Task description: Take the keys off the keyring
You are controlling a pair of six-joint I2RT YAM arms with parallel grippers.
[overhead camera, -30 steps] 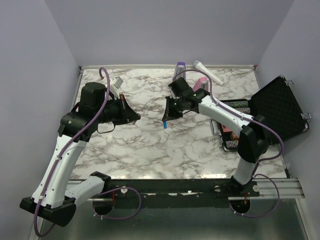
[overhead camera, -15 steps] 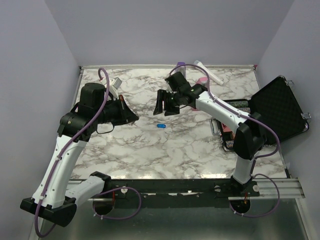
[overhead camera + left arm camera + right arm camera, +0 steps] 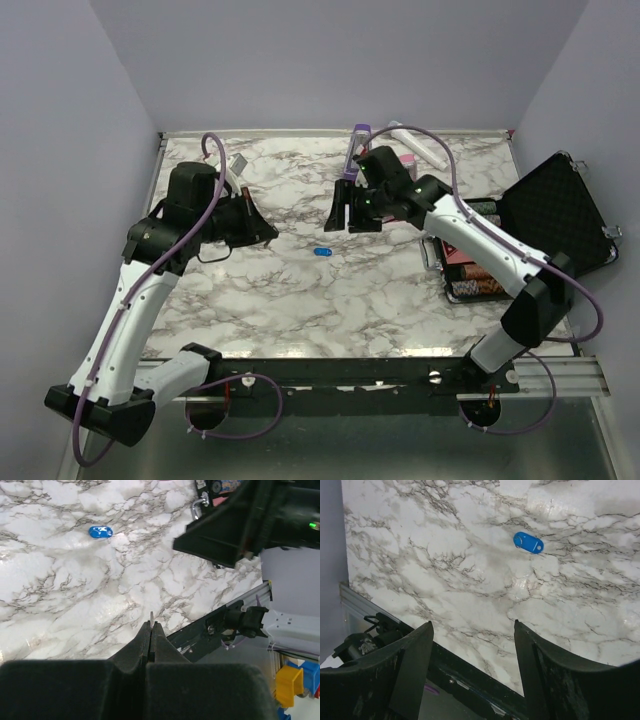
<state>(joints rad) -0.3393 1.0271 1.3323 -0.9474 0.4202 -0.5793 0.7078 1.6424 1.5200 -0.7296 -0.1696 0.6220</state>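
One of the keys (image 3: pixel 321 252), a tiny bright-blue oval tag, lies loose on the marble table; the wrist views also show this key (image 3: pixel 101 531) (image 3: pixel 528 542). My right gripper (image 3: pixel 343 211) hovers just behind it, open and with nothing between its fingers, as the right wrist view of this gripper (image 3: pixel 473 624) shows. My left gripper (image 3: pixel 272 237) is to the key's left, apart from it. In the wrist view the left gripper (image 3: pixel 151 624) is shut on a thin pale metal sliver (image 3: pixel 151 616), seemingly the keyring's edge; the rest of the keyring is hidden.
An open black case (image 3: pixel 556 210) and a tray of chips (image 3: pixel 470 288) sit at the right edge. A purple metronome (image 3: pixel 357 136), a pink one (image 3: pixel 405 162) and a white tube (image 3: pixel 420 147) stand at the back. A small white item (image 3: pixel 238 164) lies behind the left arm.
The right gripper opened and let the blue key drop to the table, then drew back toward the rear right. The left arm has barely moved.
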